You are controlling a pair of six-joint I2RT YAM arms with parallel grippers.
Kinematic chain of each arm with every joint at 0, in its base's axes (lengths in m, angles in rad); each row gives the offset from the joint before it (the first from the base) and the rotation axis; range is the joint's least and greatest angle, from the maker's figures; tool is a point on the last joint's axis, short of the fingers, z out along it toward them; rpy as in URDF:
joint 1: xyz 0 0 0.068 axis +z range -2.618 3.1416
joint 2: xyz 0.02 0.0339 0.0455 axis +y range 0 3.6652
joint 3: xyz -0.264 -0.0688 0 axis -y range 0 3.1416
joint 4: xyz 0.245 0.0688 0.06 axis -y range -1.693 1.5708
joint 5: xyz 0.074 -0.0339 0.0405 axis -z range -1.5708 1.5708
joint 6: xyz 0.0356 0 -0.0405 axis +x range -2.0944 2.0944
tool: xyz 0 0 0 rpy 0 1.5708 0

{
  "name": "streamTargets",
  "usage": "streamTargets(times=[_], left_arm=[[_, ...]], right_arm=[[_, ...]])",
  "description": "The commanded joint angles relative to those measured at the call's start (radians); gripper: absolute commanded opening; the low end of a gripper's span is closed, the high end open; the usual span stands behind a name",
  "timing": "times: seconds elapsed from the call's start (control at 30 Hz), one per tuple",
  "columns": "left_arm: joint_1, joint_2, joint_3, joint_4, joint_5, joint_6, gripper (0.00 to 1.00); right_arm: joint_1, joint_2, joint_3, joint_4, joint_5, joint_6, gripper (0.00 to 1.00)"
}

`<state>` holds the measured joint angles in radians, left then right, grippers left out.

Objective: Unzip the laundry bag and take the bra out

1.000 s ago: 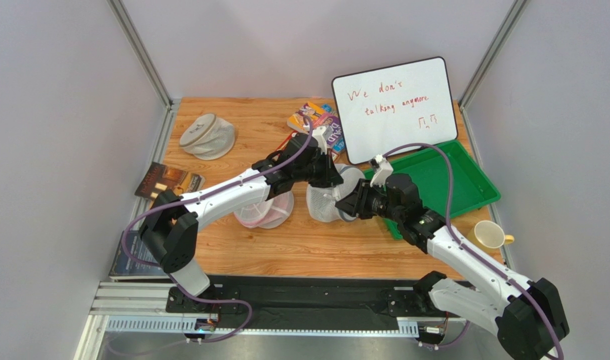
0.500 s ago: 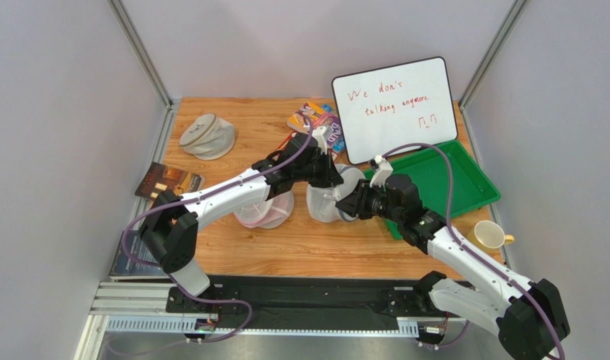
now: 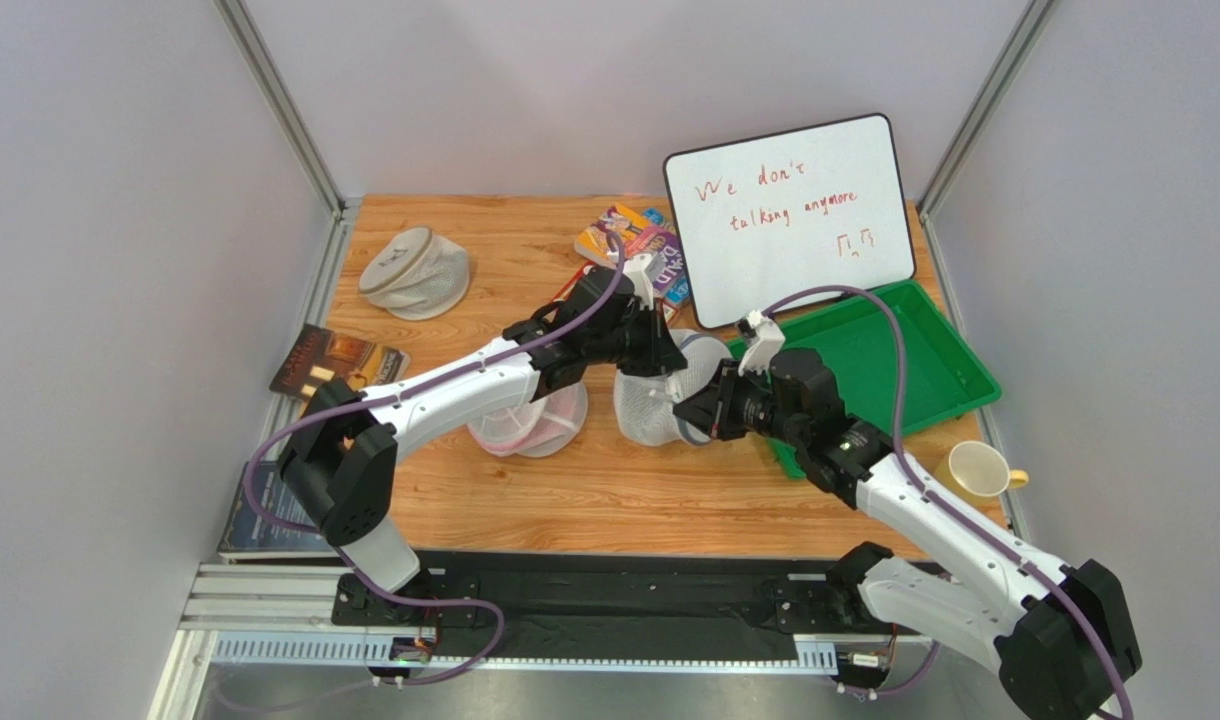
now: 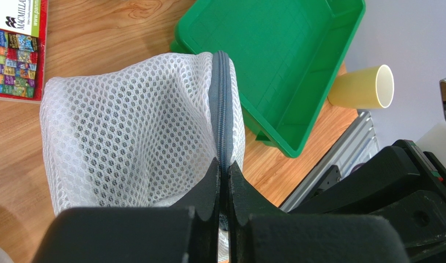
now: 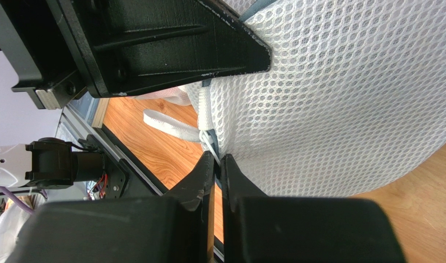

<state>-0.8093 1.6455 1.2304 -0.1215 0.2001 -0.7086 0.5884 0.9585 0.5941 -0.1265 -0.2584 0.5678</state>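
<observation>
On the wooden worktop [image 3: 631,503], enclosed by pale grey walls [image 3: 136,225], the laundry bag [image 3: 654,408] stands at centre, just beside a green tray [image 3: 947,368]; the left gripper [image 4: 223,167] is clenched on its grey-blue zipper [image 4: 222,98]; the right gripper [image 5: 217,160] pinches the bag's edge from the opposite side, jaws nearly together.

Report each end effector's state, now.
Left end effector: closed, pinching the grey zipper seam of the laundry bag.
Right end effector: closed, apparently on the zipper tab at the bag's edge.
</observation>
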Motion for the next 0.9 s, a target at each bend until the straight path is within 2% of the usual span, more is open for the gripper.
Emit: streamTargets(times=[0.0, 0.3, 0.73, 0.77, 0.8, 0.87], left_arm=[[-0.002, -0.010, -0.005, 0.016, 0.018, 0.023, 0.00], [0.019, 0.026, 0.053, -0.020, 0.018, 0.086, 0.00], [0.035, 0.066, 0.086, -0.033, 0.085, 0.124, 0.00], [0.036, 0.068, 0.081, -0.033, 0.096, 0.126, 0.00], [0.035, 0.066, 0.078, -0.032, 0.101, 0.127, 0.00], [0.033, 0.060, 0.060, -0.027, 0.113, 0.126, 0.00]], right_arm=[[0.008, -0.032, 0.046, 0.024, 0.036, -0.029, 0.00], [0.045, -0.101, 0.000, -0.022, 0.048, -0.039, 0.00], [0.053, -0.139, -0.036, -0.048, 0.051, -0.034, 0.08], [0.051, -0.138, -0.031, -0.050, 0.054, -0.029, 0.10], [0.053, -0.135, -0.025, -0.053, 0.056, -0.029, 0.18], [0.053, -0.130, -0.014, -0.051, 0.061, -0.032, 0.26]])
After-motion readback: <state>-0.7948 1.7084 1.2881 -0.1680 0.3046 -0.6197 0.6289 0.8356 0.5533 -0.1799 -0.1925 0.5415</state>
